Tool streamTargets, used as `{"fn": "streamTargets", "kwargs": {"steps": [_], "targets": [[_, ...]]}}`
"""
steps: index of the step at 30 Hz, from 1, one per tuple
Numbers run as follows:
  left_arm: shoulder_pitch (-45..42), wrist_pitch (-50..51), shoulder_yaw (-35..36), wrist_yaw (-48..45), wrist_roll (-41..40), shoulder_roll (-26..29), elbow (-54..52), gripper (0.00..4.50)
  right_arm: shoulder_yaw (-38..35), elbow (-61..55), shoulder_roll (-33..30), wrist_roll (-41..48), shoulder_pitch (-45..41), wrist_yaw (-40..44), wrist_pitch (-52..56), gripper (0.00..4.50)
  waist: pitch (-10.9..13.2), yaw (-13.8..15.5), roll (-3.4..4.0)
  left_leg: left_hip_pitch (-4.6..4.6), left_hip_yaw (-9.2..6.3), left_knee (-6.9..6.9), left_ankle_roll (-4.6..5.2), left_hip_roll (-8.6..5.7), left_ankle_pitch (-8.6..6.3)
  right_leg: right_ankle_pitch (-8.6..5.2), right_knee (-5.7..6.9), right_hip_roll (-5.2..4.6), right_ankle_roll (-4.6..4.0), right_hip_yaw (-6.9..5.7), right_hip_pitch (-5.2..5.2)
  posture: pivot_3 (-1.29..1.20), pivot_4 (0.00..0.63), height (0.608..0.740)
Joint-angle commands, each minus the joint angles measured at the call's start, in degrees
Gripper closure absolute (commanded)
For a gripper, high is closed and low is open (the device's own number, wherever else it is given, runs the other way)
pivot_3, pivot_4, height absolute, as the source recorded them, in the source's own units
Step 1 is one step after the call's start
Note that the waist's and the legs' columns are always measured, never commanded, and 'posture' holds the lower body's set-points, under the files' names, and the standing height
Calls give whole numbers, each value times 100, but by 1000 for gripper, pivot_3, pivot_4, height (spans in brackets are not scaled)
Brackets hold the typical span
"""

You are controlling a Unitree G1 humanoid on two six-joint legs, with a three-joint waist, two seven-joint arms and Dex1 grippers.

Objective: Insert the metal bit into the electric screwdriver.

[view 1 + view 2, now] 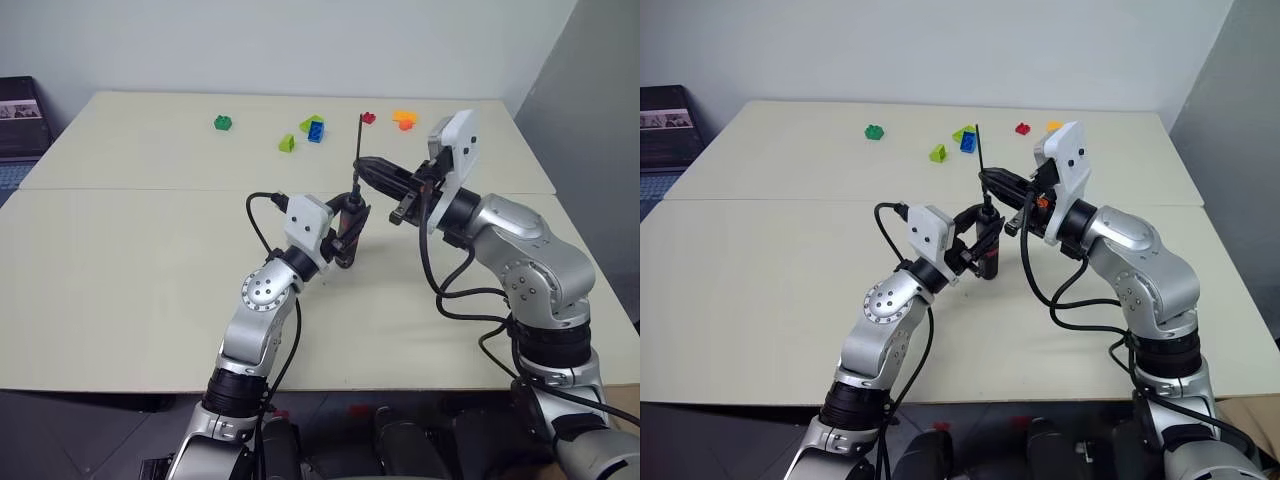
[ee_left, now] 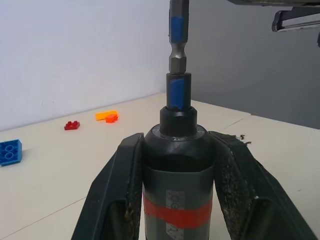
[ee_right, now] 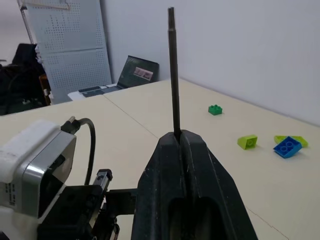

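In left wrist view, metal bit (image 2: 177, 35) shank above electric screwdriver (image 2: 177, 170) socket.

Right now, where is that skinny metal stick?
The metal bit stands upright mid-table, pinched by the right gripper, its lower end at the tip of the electric screwdriver held by the left gripper.

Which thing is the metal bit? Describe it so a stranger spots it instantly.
Start at the beige table and find the two grippers meeting above its middle. The right gripper pinches the metal bit, a thin dark rod standing upright above the electric screwdriver in the left gripper. Unlike the coloured toy bricks behind, it is needle-slim and grey.
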Motion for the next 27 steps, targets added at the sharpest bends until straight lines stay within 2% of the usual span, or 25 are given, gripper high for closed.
{"fn": "streamTargets", "kwargs": {"steps": [1, 27], "targets": [[-78, -54, 44, 16, -8, 5, -113, 2864, -367, -119, 88, 337, -235, -85, -32, 4500, 0, 2, 0, 0, 0, -5, 0, 0, 0, 10, -4, 0, -17, -1, 0, 0, 150, 740], [-56, -63, 32, -8, -18, 22, -128, 2864, -179, -75, -171, 309, -150, -126, 211, 4500, 0, 1, 0, 2, 1, -22, 0, 1, 0, 10, -9, 0, -19, -3, -3, 0, 150, 740]]}}
